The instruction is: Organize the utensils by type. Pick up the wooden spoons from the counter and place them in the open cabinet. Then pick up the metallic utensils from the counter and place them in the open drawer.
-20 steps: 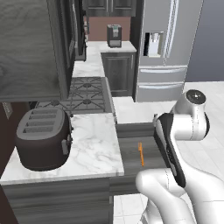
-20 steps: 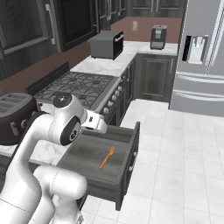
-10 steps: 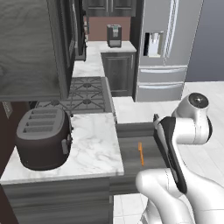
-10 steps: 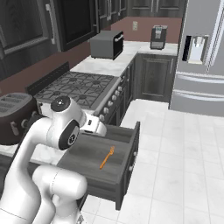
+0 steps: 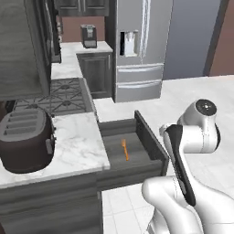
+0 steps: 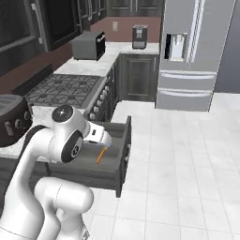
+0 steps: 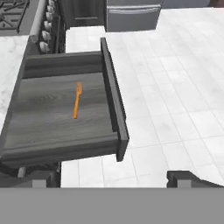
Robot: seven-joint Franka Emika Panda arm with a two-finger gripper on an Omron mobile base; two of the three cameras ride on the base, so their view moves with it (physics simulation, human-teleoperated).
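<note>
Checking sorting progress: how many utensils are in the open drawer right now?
1: an orange fork lying on the floor of the drawer, near its middle. The near drawer wall could hide a little.

Open drawer point(image 7: 65, 113) mostly bare; 1 orange fork point(image 7: 77, 100) mid-floor; front panel point(image 7: 114, 96) walls right side.
</note>
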